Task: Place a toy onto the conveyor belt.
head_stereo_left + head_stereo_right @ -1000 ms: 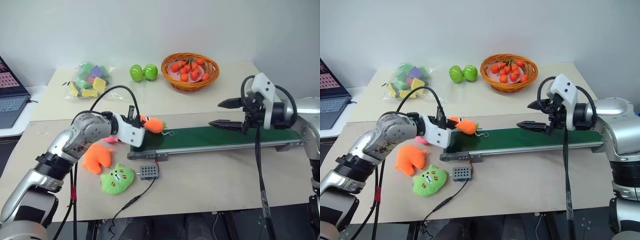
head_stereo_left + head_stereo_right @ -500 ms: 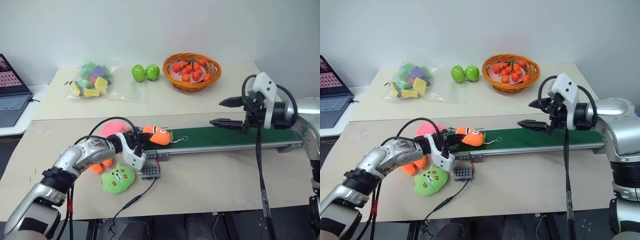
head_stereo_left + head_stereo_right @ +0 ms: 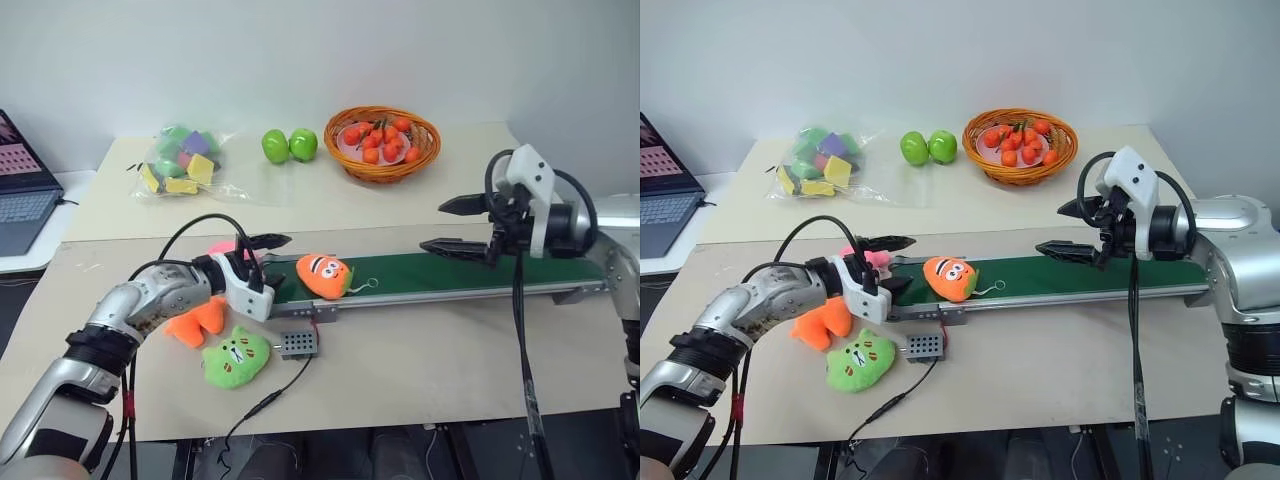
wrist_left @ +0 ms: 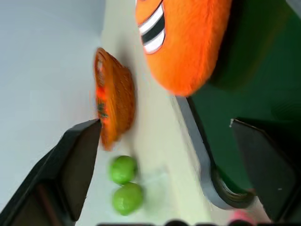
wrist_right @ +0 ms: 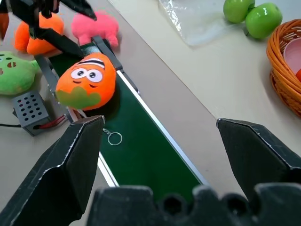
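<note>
Left eye view showed us the toy [image 3: 325,275] lying on the belt [image 3: 470,272] near its left end, face up, its string loop trailing toward the middle. Half a second before, our left gripper [image 3: 268,262] had clamped the toy just above that end; by this moment the fingers had sprung wide apart and let go, and the gripper sat just left of the toy, apart from it. We read that as the release itself: the toy had dropped onto the green surface and rested there on its own. In the left wrist view the toy [image 4: 183,42] lay ahead of the spread fingers with clear space on both sides, which agreed with that reading.

Our right gripper [image 3: 447,226] hung over the right half of the belt, well apart from the toy, fingers spread and empty, and it had not shifted over the last second. The right wrist view looked down the belt at the toy [image 5: 87,87] from the far end.

By our judgement the placing was done. What remained for us was to draw the left arm back without brushing the toy or snagging the loop, since a nudge could have rolled it off the narrow belt onto the bench [image 3: 430,350].
</note>
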Controlling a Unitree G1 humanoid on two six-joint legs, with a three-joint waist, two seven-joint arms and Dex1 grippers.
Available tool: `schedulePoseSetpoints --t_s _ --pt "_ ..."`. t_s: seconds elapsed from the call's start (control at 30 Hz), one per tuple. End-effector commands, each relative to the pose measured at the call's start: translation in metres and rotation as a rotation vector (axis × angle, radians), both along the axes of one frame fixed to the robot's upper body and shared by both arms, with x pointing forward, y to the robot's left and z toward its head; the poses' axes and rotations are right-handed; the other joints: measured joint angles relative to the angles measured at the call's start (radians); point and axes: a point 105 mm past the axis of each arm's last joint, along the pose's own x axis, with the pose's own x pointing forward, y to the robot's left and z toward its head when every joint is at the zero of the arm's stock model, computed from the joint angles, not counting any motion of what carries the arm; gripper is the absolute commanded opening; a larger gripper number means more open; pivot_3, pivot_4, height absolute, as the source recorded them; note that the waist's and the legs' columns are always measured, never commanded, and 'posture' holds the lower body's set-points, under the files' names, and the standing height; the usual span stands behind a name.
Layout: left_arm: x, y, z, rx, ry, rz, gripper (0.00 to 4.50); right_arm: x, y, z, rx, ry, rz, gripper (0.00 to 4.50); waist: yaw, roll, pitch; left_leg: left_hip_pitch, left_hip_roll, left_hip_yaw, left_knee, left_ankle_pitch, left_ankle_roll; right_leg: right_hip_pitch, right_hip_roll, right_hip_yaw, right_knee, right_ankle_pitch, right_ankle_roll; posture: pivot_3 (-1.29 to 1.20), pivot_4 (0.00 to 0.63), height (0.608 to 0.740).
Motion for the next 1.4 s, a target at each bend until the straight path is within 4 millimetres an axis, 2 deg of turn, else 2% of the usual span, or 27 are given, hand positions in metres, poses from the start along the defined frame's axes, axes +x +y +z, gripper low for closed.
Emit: schedulePoseSetpoints --t_s 0.03,0.17,0.23,0.3,0.47,0.53,0.67,1.03,1.4 --pt "0.000 0.019 0.023 -0.210 0.321 0.117 4.49 -0.006 -0.005 0.020 -0.025 -0.067 0.020 4.50 -0.004 0.000 0.000 -0.001 0.000 0.000 0.000 0.000 0.000 -0.001 0.000 0.000 0.000 0.000 0.000 0.00 0.150 0.740" --pt "-0.019 0.013 0.061 -0.462 0.669 0.087 4.49 -0.010 -0.009 0.021 -0.046 -0.059 0.032 4.50 -0.009 0.000 0.000 -0.003 0.000 0.000 0.002 0.000 0.001 -0.003 0.000 0.000 0.001 0.000 0.000 0.00 0.150 0.740" --pt "-0.036 0.007 0.073 -0.503 0.814 0.038 4.49 -0.011 -0.010 0.022 -0.054 -0.057 0.032 4.50 -0.012 0.000 0.000 -0.003 0.000 0.000 0.001 -0.001 0.001 -0.003 0.000 0.000 0.002 0.000 0.000 0.00 0.150 0.740" --pt "-0.049 0.006 0.078 -0.480 0.886 0.027 4.49 -0.015 -0.011 0.023 -0.058 -0.053 0.038 4.50 -0.013 0.000 0.000 -0.003 0.000 0.001 0.001 -0.001 0.001 -0.004 0.000 0.000 0.002 0.000 0.000 0.00 0.150 0.740" --pt "-0.050 0.006 0.108 -0.565 0.930 0.012 4.49 -0.021 -0.010 0.029 -0.013 -0.082 0.033 4.50 -0.008 0.000 0.001 0.000 0.000 0.002 0.001 -0.001 0.001 -0.003 0.001 0.000 0.001 0.000 0.000 0.00 0.150 0.740" --pt "-0.043 0.003 0.119 -0.655 0.921 0.011 4.49 -0.022 -0.008 0.034 0.034 -0.103 0.032 4.50 -0.007 0.000 0.001 0.000 0.001 0.002 0.001 0.000 0.001 -0.002 0.001 0.000 0.000 0.000 -0.001 0.00 0.150 0.740" --pt "-0.044 -0.003 0.123 -0.678 0.915 0.006 4.49 -0.025 -0.009 0.039 0.086 -0.124 0.021 4.50 -0.007 0.000 0.001 0.001 0.001 0.003 0.000 -0.001 0.001 0.000 0.001 0.000 0.000 0.000 -0.001 0.00 0.150 0.740" --pt "-0.042 -0.001 0.139 -0.655 0.920 -0.020 4.49 -0.024 -0.007 0.042 0.102 -0.130 0.047 4.50 -0.007 0.000 0.001 0.001 0.001 0.003 0.001 -0.001 0.001 0.000 0.001 0.000 0.000 0.000 -0.001 0.00 0.150 0.740" --pt "-0.030 -0.003 0.152 -0.720 0.849 -0.026 4.49 -0.020 -0.005 0.040 0.118 -0.127 0.051 4.50 -0.006 0.000 0.001 0.001 0.001 0.003 0.001 -0.001 0.001 0.000 0.000 0.000 0.000 0.001 -0.001 0.00 0.150 0.740"
